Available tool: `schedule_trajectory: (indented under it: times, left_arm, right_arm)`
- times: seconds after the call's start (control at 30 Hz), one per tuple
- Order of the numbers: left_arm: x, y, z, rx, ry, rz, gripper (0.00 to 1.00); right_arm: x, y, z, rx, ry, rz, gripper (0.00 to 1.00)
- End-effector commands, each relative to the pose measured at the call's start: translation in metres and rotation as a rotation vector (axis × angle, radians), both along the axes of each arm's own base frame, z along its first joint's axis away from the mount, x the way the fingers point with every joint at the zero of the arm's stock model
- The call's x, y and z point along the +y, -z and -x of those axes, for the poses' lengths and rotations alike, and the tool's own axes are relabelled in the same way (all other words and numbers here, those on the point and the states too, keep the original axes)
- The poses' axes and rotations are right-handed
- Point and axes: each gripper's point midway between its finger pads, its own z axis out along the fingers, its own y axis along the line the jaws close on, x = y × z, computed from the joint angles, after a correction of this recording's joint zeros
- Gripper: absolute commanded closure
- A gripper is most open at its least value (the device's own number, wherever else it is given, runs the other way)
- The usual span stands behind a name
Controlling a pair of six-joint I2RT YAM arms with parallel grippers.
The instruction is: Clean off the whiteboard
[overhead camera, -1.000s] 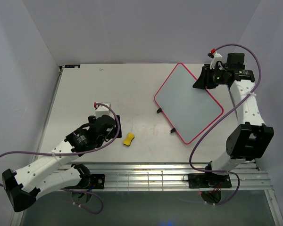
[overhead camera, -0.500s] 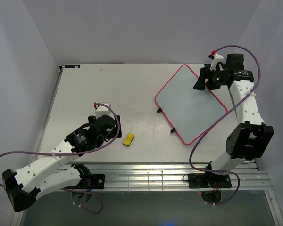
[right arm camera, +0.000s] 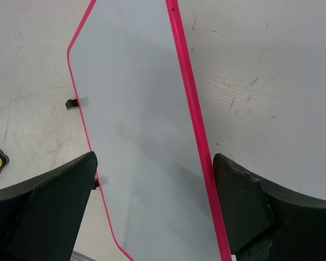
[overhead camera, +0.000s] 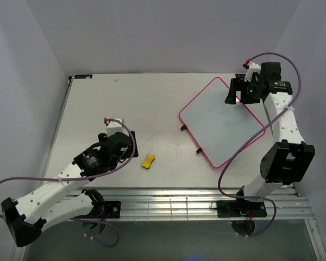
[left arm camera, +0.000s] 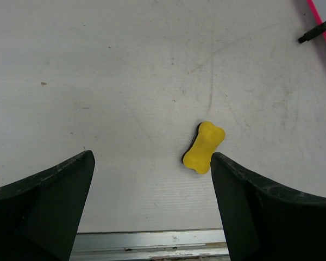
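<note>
The whiteboard (overhead camera: 220, 122), glossy white in a thin pink-red frame, lies tilted up at its far right edge and turned at an angle on the right half of the table, with two black clips (overhead camera: 182, 128) on its left edge. I see no marks on its surface (right arm camera: 141, 119). My right gripper (overhead camera: 236, 92) hovers open over the board's far right edge, its fingers either side of the pink frame (right arm camera: 154, 163). My left gripper (overhead camera: 128, 147) is open above bare table, empty (left arm camera: 152, 157). A small yellow sponge (overhead camera: 148, 161) lies just right of it, near the right finger (left arm camera: 204, 147).
An aluminium rail (overhead camera: 195, 198) runs along the table's near edge, close below the sponge. White enclosure walls stand on the left, back and right. One board clip (left arm camera: 314, 32) shows at the top right of the left wrist view.
My right gripper has opened wide at the board's far edge. The whiteboard's raised right edge has tipped down a little. My left arm has drawn back a little to the left.
</note>
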Motion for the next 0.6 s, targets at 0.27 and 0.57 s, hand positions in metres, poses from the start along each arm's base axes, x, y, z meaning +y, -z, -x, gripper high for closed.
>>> schedule_trajectory:
  times: [0.27,0.57]
  left_arm:
    - [0.016,-0.004,-0.008,-0.022,-0.081,0.01,0.02]
    - [0.016,-0.006,-0.008,-0.027,-0.078,0.016,0.02]
  right_arm:
    - [-0.011,-0.015,-0.009,-0.045,0.073,0.039,0.1]
    - [-0.017,-0.021,-0.008,-0.062,0.106,0.061,0.1]
